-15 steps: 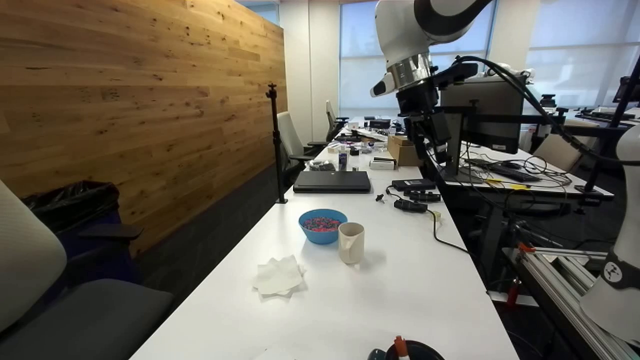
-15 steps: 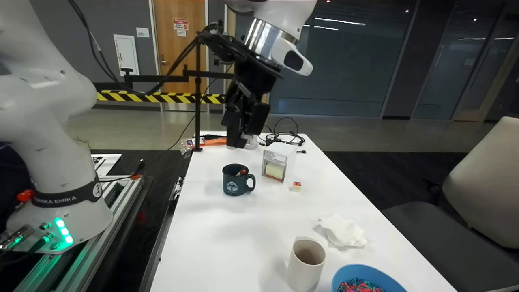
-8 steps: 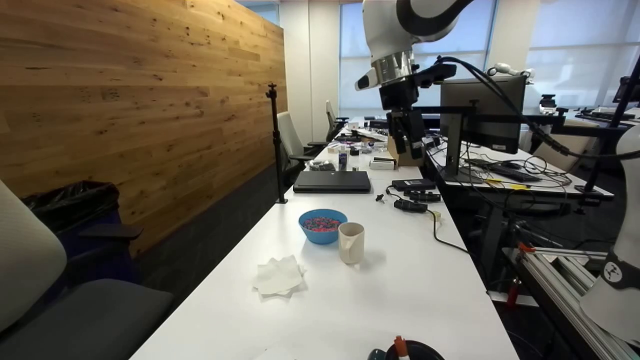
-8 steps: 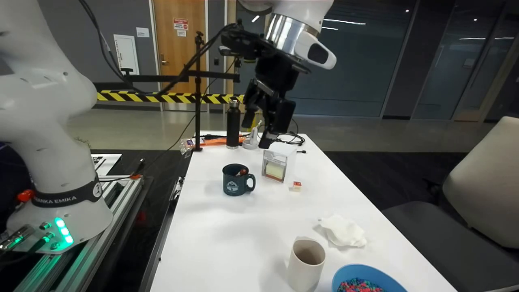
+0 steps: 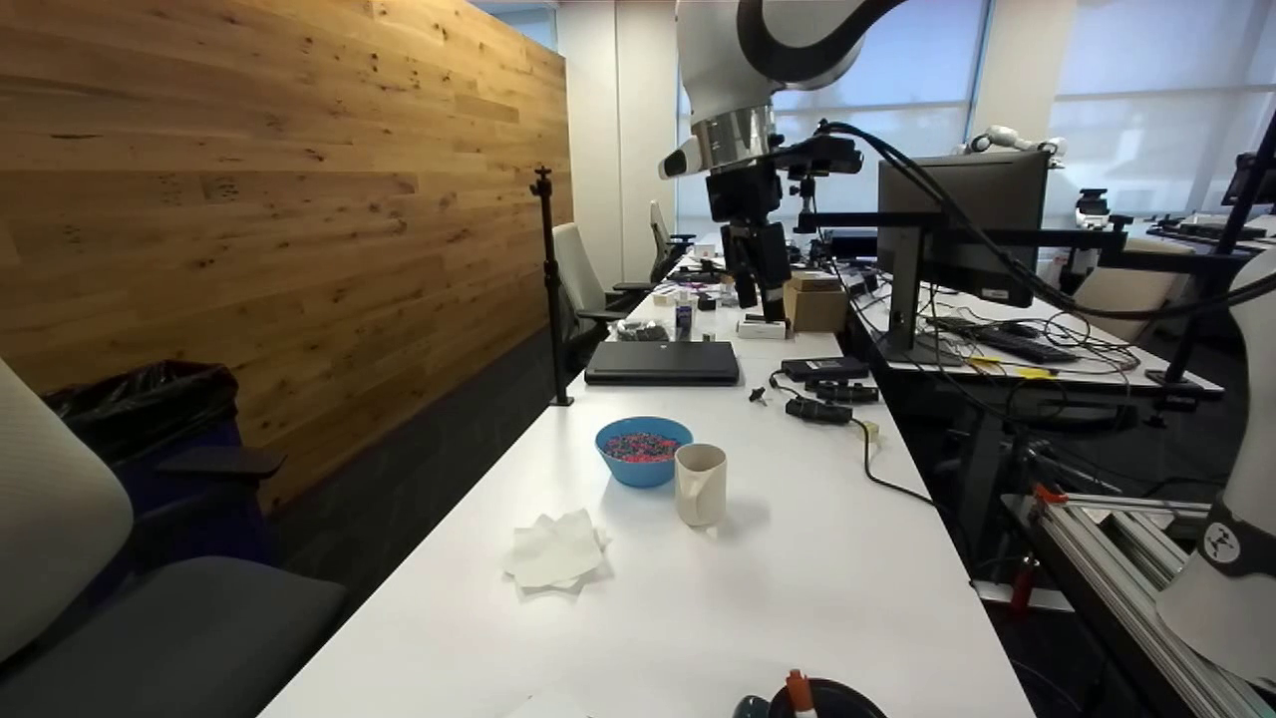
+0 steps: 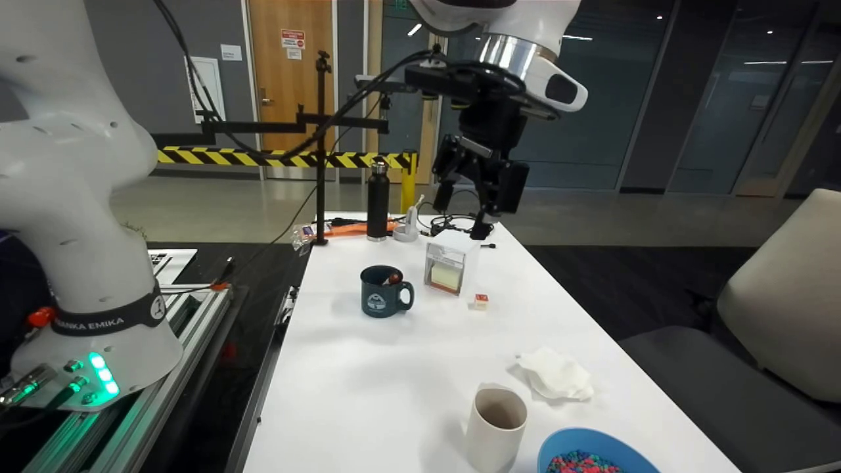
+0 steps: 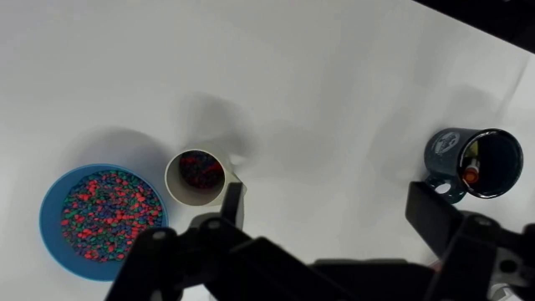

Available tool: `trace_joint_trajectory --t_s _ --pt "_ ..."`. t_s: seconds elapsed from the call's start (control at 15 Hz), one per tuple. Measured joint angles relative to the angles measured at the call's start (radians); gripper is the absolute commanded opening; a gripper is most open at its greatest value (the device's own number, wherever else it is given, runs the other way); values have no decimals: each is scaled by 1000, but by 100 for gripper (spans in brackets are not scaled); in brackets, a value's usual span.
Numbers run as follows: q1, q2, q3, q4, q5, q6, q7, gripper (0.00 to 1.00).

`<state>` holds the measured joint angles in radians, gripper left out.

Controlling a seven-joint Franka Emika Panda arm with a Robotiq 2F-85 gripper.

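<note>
My black gripper hangs high above the white table, open and empty, as both exterior views and the wrist view show. It touches nothing. In the wrist view a beige mug with red and dark pebbles inside lies beyond the left finger, which overlaps its handle. A blue bowl of coloured pebbles is at the far left. A dark teal mug holding an orange-ended marker lies beyond the right finger. The beige mug stands upright against or close to the bowl.
A crumpled white napkin, a small red-and-white cube, a clear-fronted box with yellow notes and a black bottle stand on the table. A black laptop-like case, a thin black post and black adapters with cables lie farther along.
The arm and gripper have swung out from beside the base across the table, leftward in one picture and rightward in the opposite one. The gripper hangs more upright. The table objects have not moved.
</note>
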<state>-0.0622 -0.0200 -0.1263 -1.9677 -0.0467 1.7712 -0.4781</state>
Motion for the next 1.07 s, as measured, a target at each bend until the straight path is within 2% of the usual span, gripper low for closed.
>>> trace_joint_trajectory --t_s 0.53,1.07 --pt "0 41 36 15 0 39 2 100" --pt "4 55 62 8 3 62 57 100"
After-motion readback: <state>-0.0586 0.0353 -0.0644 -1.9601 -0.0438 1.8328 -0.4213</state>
